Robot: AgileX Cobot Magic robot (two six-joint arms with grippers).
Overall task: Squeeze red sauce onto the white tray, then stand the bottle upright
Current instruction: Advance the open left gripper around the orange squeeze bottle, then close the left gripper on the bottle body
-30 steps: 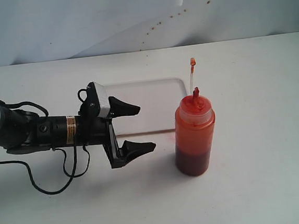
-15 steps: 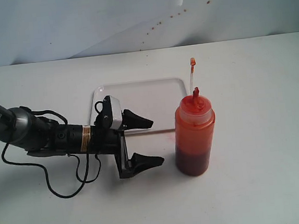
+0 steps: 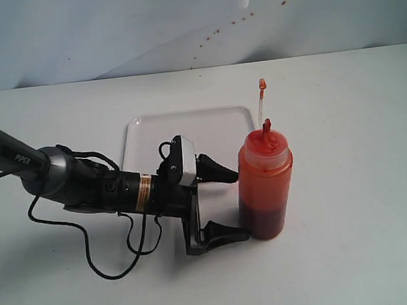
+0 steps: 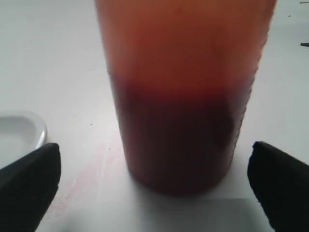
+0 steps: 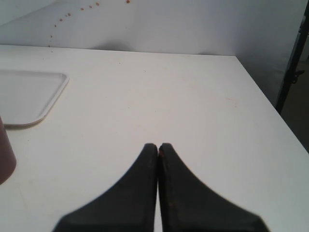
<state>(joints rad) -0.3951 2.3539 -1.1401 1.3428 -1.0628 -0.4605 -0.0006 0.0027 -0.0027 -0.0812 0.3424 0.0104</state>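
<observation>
A: Left tool (image 3: pixel 235 204), status?

B: Wide open, nothing held. Over the last second the arm slid right along the near side of the white tray (image 3: pixel 187 129), from well left of the bottle (image 3: pixel 265 183) to right up against it. The wrist view had the bottle's base lined up between the jaws, with a gap on each side.

A: Bottle position?

B: Upright on the table (image 3: pixel 349 182), just right of the tray's near right corner. Nozzle (image 3: pixel 266 125) up, cap strap (image 3: pixel 261 104) standing free. Red sauce (image 3: pixel 265 218) sat dark in the lower part.

A: Anything on the tray?

B: No sauce seen on it.

A: Right tool (image 5: pixel 158 147)?

B: Shut on nothing, out of the exterior view, off to the bottle's right.

A: Reading?

B: Approach looked nearly done. Closing on the bottle seemed next; squeezing not yet begun.
</observation>
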